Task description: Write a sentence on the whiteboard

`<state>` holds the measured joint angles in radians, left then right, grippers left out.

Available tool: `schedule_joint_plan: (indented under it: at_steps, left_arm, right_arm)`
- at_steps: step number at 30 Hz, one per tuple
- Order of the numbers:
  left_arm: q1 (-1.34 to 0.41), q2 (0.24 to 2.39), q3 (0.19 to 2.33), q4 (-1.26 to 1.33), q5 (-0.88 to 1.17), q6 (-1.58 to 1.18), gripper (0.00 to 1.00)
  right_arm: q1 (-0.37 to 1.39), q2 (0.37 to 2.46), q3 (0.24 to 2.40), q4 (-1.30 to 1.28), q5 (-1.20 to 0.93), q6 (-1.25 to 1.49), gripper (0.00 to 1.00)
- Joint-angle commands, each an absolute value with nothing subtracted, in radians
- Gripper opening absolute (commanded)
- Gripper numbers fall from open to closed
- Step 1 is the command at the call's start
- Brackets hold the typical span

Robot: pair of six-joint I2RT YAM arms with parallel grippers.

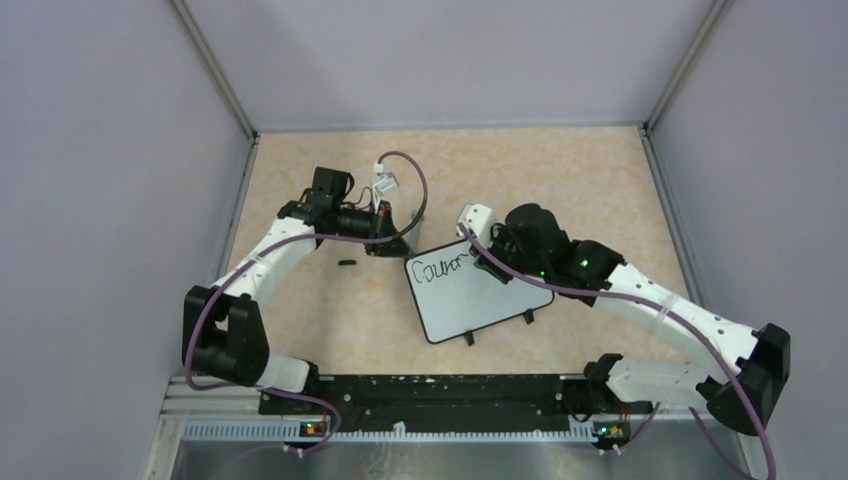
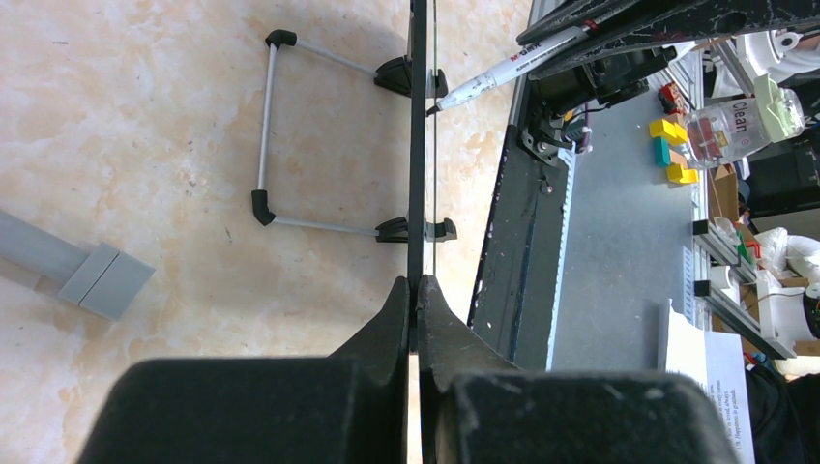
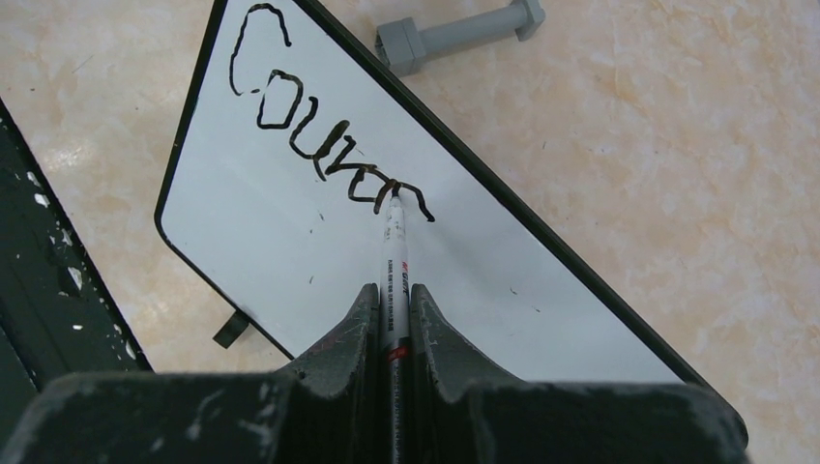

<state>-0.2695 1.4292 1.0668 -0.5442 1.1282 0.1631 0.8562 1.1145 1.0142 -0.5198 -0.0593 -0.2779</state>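
Note:
The whiteboard (image 1: 480, 300) stands tilted on the tan table, with its small black feet (image 1: 468, 339) toward me. The sentence (image 3: 309, 135) reads roughly "Coura" in black along the board's top; it also shows in the top view (image 1: 441, 267). My right gripper (image 3: 394, 295) is shut on a white marker (image 3: 394, 246) whose tip touches the board at the top of the last letter. My left gripper (image 2: 416, 285) is shut on the whiteboard's thin edge (image 2: 418, 145), seen edge-on, at the board's far left corner (image 1: 408, 250). The marker (image 2: 493, 75) shows there too.
A small black cap (image 1: 347, 263) lies on the table left of the board. A grey block (image 3: 454, 29) lies just behind the board's top edge. A wire stand (image 2: 266, 126) props up the board's back. A black rail (image 1: 440, 392) runs along the near edge.

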Motion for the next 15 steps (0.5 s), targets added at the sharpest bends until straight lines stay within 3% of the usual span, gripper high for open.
schedule_joint_plan:
  at_steps: [1, 15]
  left_arm:
    - [-0.279, 1.408, 1.040, -0.568, 1.144, 0.179, 0.00]
    - [-0.279, 1.405, 1.040, -0.564, 1.143, 0.170, 0.00]
  right_arm:
    - [0.852, 1.082, 0.998, -0.540, -0.044, -0.292, 0.00]
    - [0.843, 1.051, 1.020, -0.533, 0.035, -0.296, 0.00]
